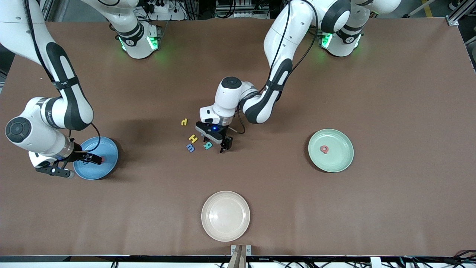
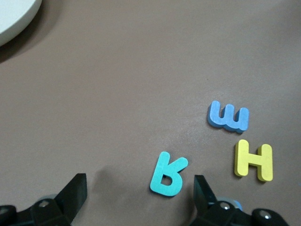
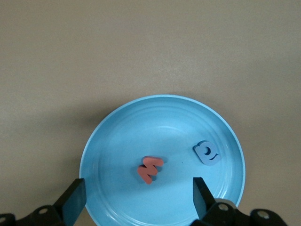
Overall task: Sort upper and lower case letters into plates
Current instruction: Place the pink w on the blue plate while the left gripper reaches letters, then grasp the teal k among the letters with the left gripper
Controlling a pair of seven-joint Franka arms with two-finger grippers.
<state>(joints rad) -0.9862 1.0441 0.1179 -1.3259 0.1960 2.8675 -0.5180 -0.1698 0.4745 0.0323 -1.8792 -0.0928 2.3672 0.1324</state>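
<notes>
Left gripper (image 1: 225, 143) released mid-bench, low over small teal foam letter R (image 2: 168, 173), probably straddling it; right gripper (image 1: 90, 159) released over sky-blue round plate (image 1: 109, 163) near right arm's bench edge; risk: off-centre closing nudging teal letter into blue foam m (image 2: 228, 117).

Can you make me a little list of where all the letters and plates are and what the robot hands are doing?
blue plate: holds a red letter and a blue letter
green plate: holds a pink-red letter
cream plate: nearest the front camera
table letters: teal R, blue m, yellow H, another yellow letter
left gripper: open, over the teal R
right gripper: open, over the blue plate
</notes>
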